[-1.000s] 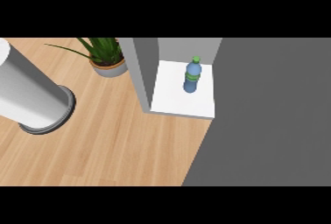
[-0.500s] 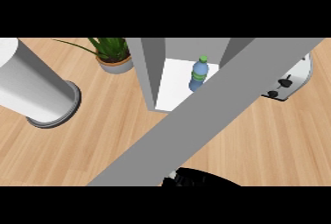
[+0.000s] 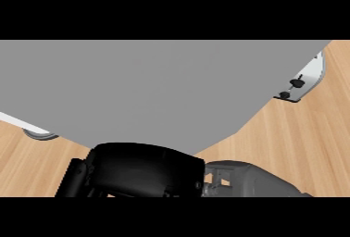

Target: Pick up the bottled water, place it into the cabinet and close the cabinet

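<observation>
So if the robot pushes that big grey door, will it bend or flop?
Probably not. The door looks like one flat panel with straight edges, so it should keep stiff and move all in one piece. It is wide next to the right hand, so it may feel heavy. Its face looks smooth, so a push could slide across it.

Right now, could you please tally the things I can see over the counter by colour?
Grey: 2, the cabinet door and the forearm
Black: 1, the right hand
White: 2, the fixture with black knobs and the rounded object at the left edge
Total: 5
</observation>
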Available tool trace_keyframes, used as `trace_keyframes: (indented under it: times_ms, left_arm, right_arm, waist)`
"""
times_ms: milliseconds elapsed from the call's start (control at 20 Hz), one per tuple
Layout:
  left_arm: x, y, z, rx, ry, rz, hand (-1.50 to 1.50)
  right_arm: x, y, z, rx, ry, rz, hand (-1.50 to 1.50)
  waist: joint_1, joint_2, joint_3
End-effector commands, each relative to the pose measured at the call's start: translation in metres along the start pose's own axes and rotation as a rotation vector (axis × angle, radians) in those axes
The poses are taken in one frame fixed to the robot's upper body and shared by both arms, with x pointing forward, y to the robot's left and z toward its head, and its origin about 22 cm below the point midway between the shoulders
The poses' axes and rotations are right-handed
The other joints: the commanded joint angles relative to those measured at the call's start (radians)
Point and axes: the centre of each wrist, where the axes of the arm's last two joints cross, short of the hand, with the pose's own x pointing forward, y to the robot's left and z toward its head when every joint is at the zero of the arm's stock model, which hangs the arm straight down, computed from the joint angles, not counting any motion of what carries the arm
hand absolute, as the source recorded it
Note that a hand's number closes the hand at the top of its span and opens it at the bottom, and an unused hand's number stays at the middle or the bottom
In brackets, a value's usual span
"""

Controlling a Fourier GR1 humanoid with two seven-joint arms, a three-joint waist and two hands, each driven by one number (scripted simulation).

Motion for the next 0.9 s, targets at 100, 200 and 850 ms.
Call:
trace_keyframes:
  times_ms: [100, 200, 850]
  left_arm:
    - [0.017, 0.025, 0.023, 0.031, 0.001, -0.013, -1.50]
    - [0.016, 0.021, 0.036, 0.042, -0.006, -0.017, -1.50]
    - [0.020, 0.017, 0.064, 0.071, -0.010, -0.019, -1.50]
  right_arm:
    - [0.005, -0.035, -0.027, -0.044, 0.043, -0.152, 1.50]
    - [-0.009, -0.053, -0.021, -0.040, 0.042, -0.197, 1.50]
    - [-0.036, -0.148, 0.020, -0.263, -0.010, -0.255, 1.50]
  waist:
    - [-0.045, 0.001, 0.002]
    - [-0.055, 0.001, 0.003]
    - [-0.079, 0.002, 0.003]
